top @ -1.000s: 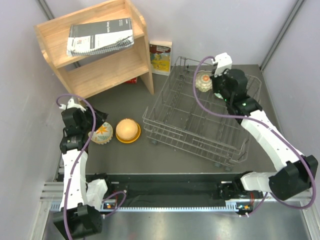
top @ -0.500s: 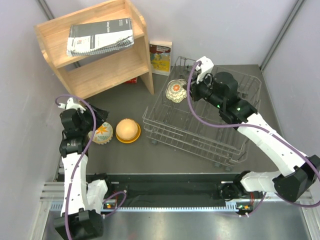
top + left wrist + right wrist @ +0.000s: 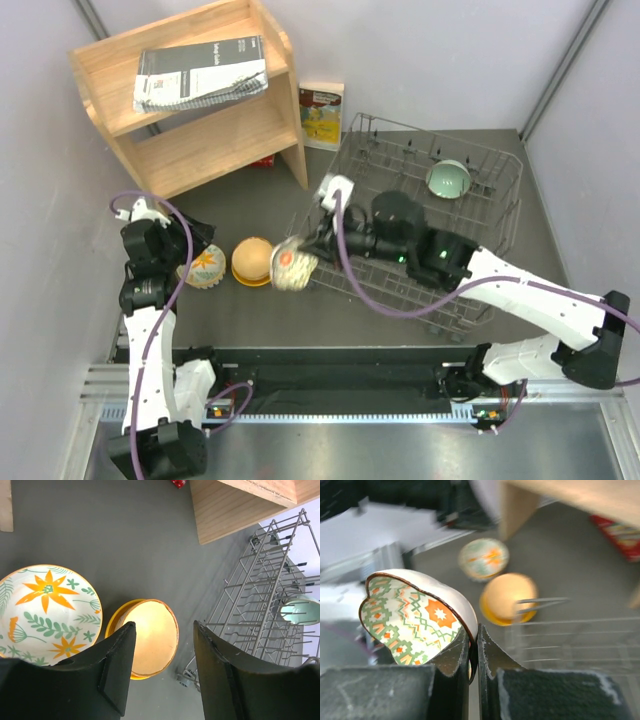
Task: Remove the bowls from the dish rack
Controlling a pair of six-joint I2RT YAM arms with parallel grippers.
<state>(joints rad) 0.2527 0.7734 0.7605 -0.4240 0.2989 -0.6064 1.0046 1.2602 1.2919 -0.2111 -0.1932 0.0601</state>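
Observation:
My right gripper point(image 3: 305, 247) is shut on the rim of the scalloped cream bowl point(image 3: 293, 266), holding it tilted above the table just left of the grey wire dish rack point(image 3: 470, 300); in the right wrist view the bowl point(image 3: 415, 612) shows its green and orange pattern and my gripper point(image 3: 473, 640) pinches its edge. A pale teal bowl point(image 3: 448, 179) stands in the rack's far right. The orange-yellow bowl point(image 3: 254, 261) and a floral white bowl point(image 3: 203, 267) sit on the table. My left gripper point(image 3: 162, 670) is open and empty above the table by the floral white bowl.
A wooden shelf point(image 3: 190, 100) with a spiral booklet point(image 3: 200, 72) stands at the back left. A small book point(image 3: 321, 115) leans on the back wall. The rack's near left corner with a wheel point(image 3: 186, 677) is next to the orange-yellow bowl.
My right arm has carried the scalloped bowl from the rack's far side, over the rack, down to its near left by the orange-yellow bowl. The left arm has stayed still.

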